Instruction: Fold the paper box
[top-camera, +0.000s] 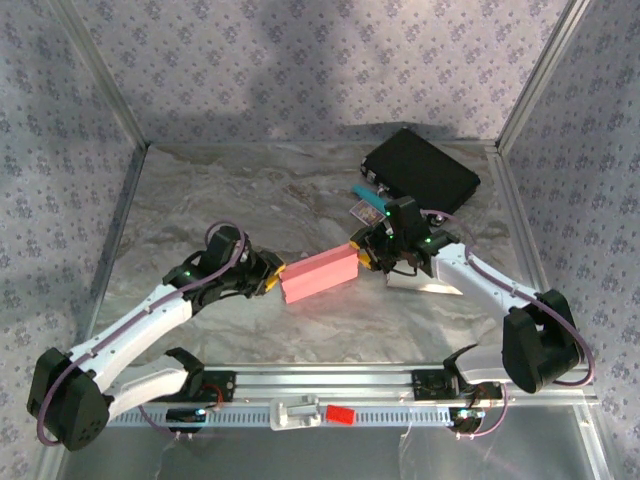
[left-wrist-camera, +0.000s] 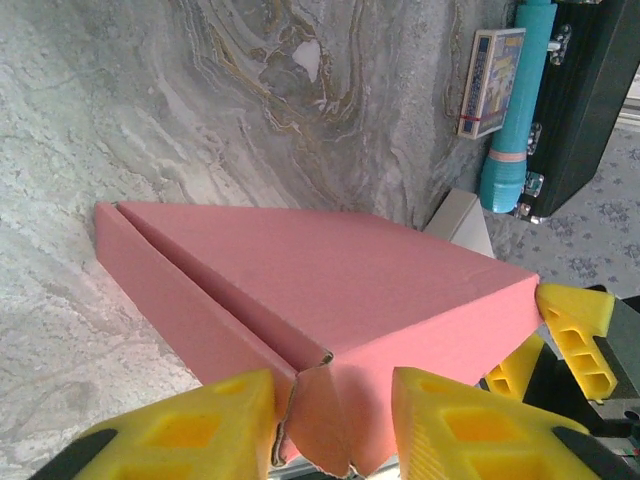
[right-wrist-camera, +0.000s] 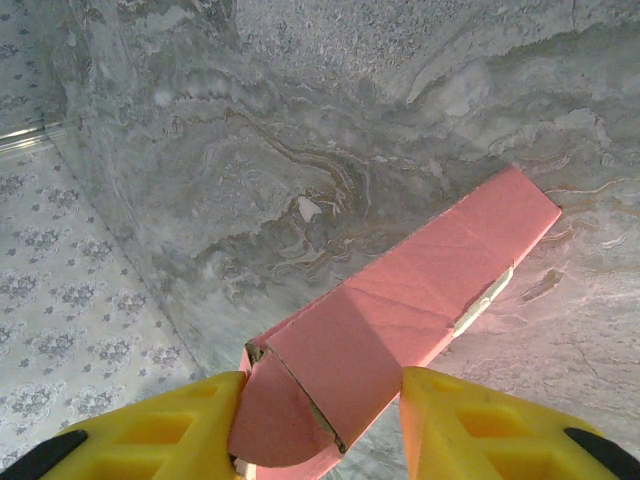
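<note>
While held above the marbled worktop (top-camera: 250, 190), the long pink paper box (top-camera: 320, 272), end flaps loose, spans between left end effector (top-camera: 275, 280) and right end effector (top-camera: 368, 255), each clenching one end. Beyond the right one sits a closed black case (top-camera: 420, 172).

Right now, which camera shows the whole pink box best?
Top external: the whole box lies between left gripper and right gripper. The left wrist view shows one end close up, the right wrist view the other.

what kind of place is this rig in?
Likely a lab tabletop robot cell: floral-patterned fabric walls on silver aluminium frame posts, grey marble-print table cover, slotted aluminium mounting rail at the near edge.
</note>
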